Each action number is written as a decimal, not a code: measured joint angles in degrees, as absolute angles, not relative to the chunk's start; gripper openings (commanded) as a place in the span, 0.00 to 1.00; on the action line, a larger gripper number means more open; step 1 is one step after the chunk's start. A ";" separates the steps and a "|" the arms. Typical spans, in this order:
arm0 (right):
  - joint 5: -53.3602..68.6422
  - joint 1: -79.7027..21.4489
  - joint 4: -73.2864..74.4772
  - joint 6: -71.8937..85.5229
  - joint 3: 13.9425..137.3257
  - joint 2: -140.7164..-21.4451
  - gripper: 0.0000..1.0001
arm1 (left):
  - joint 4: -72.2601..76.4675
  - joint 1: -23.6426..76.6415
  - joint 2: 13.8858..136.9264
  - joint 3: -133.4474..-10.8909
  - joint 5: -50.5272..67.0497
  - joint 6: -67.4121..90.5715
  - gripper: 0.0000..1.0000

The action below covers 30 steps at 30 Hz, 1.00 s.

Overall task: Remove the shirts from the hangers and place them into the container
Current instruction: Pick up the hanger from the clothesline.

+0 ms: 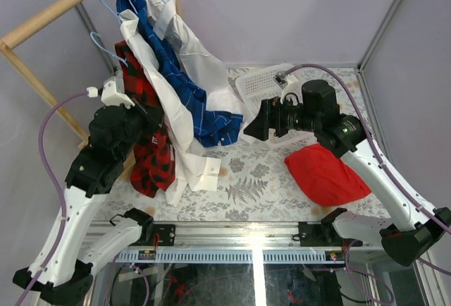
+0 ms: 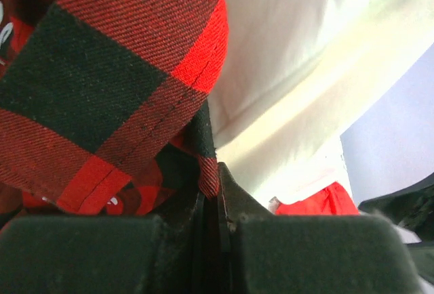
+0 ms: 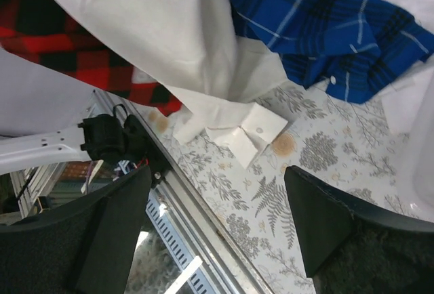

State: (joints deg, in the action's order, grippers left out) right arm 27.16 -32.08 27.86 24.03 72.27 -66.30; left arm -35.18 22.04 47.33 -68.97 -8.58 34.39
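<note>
The plaid shirt, blue checked shirt and white shirts hang in a bunch under the light-blue hangers on the wooden rack up at 10 o'clock, tails spilling onto the surface. My left fingers are pinched together on the plaid shirt's hem. My right fingers are spread wide with nothing in them, right in front of the white basket at 1 o'clock, with a red cloth lying at 4 o'clock.

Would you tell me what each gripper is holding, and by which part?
Left gripper pinches the plaid shirt by a stitched edge; right gripper holds nothing.
</note>
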 measured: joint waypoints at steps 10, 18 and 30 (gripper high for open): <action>19.38 -44.73 28.32 24.58 81.82 -68.84 0.84 | -47.27 23.94 39.77 -72.23 -4.34 33.78 0.00; 6.33 -59.79 28.77 26.00 91.24 -76.88 0.82 | -53.04 23.97 32.73 -69.84 6.17 29.23 0.00; -15.29 -73.43 23.33 33.30 112.25 -94.72 0.77 | -60.07 23.99 28.67 -69.19 9.76 24.64 0.00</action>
